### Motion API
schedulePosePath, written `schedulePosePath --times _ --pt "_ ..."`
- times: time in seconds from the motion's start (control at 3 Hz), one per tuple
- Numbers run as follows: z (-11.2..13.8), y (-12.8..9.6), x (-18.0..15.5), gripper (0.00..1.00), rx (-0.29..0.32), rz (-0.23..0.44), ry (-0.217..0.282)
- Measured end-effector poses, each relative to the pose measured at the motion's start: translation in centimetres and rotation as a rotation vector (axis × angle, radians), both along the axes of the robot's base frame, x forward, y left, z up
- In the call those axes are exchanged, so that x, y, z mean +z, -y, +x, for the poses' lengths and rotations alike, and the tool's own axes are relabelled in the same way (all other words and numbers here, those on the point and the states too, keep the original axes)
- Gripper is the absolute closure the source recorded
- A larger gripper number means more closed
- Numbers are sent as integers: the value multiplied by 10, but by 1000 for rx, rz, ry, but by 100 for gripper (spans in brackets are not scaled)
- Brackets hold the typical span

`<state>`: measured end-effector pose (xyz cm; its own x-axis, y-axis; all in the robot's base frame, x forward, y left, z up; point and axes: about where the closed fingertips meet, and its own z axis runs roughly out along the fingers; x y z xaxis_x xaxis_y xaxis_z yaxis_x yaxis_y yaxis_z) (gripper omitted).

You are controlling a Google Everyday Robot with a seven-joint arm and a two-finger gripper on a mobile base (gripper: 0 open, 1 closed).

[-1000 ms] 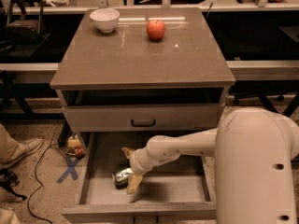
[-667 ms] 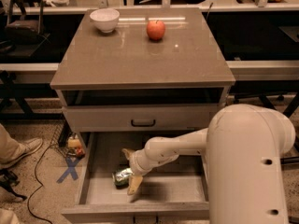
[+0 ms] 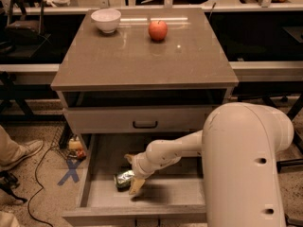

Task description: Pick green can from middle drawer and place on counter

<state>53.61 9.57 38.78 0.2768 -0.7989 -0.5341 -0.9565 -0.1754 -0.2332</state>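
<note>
Green can (image 3: 124,179) beside end effector (image 3: 133,173) in drawer (image 3: 166,196)

Shiny green can (image 3: 123,179) lies sideways in the open middle drawer (image 3: 184,195), below the counter's (image 3: 142,60) front edge, gripper (image 3: 132,173) beside it.

Setting: robotics test lab or workshop bay, indoor.

- Freestanding drawer cabinet (image 3: 142,119) standing alone on a speckled hard floor (image 3: 38,193), away from any wall.
- Blue tape X (image 3: 71,171) stuck to the floor beside the cabinet, as a position mark.
- Loose black cable (image 3: 34,178) trailing across the floor; a person's shoe (image 3: 24,150) at the left edge.
- Long black-framed workbenches (image 3: 265,70) behind the cabinet, with clutter on top.
- Counter (image 3: 142,65) carrying only staged props: white bowl (image 3: 106,20), red apple (image 3: 158,30).
- Cream robot arm (image 3: 246,164); its end effector (image 3: 131,172) is inside the pulled-out middle drawer (image 3: 89,174), fingers spread.
</note>
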Motion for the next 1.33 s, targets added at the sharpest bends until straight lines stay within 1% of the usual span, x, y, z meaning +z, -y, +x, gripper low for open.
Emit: schedulePosePath --times 0.67,1.0,1.33 --pt "-3 14 -2 63 -17 0 -6" --pt "-5 30 3 86 -38 18 -16" --pt "-3 58 37 100 -55 61 3"
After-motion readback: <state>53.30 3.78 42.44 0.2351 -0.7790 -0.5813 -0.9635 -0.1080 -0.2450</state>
